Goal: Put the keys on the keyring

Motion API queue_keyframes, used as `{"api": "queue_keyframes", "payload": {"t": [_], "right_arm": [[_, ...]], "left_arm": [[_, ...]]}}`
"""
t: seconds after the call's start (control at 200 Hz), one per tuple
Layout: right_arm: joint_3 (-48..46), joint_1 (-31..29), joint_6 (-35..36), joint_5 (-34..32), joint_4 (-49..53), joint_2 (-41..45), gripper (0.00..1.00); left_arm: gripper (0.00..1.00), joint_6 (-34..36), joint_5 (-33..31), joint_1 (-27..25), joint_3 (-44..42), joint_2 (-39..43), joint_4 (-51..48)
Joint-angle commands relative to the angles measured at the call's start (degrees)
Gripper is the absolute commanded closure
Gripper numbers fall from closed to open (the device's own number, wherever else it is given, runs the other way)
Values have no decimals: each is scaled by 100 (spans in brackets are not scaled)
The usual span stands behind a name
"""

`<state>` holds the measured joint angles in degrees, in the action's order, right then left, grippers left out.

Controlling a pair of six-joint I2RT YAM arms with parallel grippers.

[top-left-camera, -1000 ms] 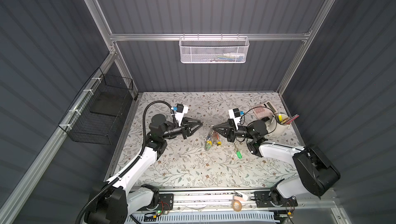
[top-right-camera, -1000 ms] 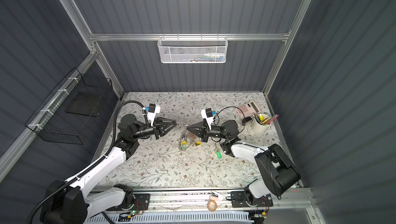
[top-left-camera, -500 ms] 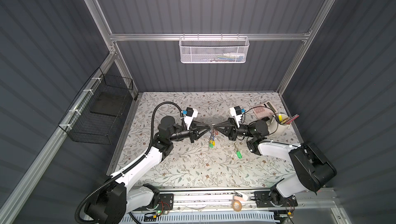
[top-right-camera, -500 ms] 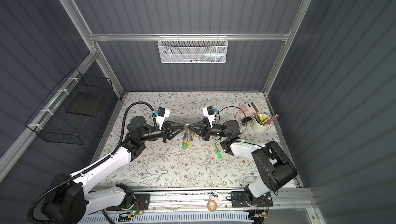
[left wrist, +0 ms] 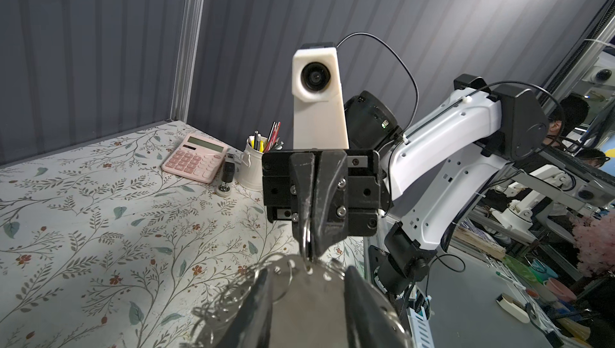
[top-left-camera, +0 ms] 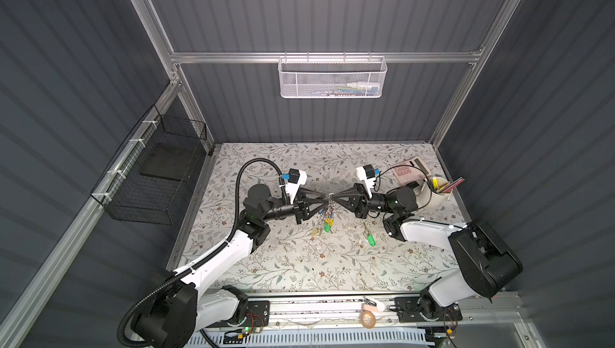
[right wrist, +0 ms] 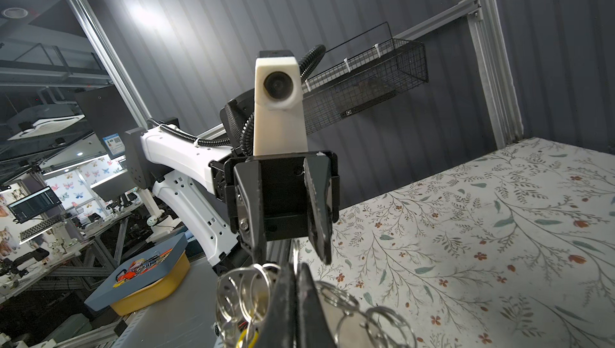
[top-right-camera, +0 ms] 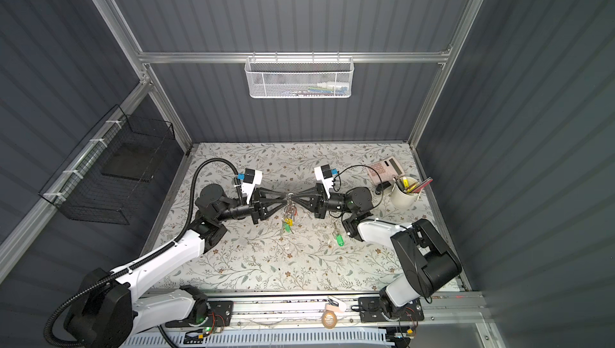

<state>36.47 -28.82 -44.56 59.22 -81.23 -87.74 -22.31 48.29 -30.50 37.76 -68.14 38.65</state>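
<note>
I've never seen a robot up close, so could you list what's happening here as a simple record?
right claw: shut on the keyring, whose tagged bunch dangles below
left claw: open, tips at the same keyring
keys: green tag, lying loose on the table beside the right arm
other items: pink calculator, white cup of pens
progress: keys not yet on the keyring

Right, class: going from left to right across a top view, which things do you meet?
black wire basket → keyring, hanging in mid-air → green-tagged keys → white pen cup
</note>
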Motion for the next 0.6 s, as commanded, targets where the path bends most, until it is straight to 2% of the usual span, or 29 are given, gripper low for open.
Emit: {"api": "queue_keyframes", "payload": {"t": [0.0,0.595], "right_arm": [[199,-16,-53,45,-358,-81,100],[256,-104,-158,151,-353,-127,100]], "left_arm": [[64,42,121,-65,1,6,45],[71,78,-3,-138,105,-188,52]]}}
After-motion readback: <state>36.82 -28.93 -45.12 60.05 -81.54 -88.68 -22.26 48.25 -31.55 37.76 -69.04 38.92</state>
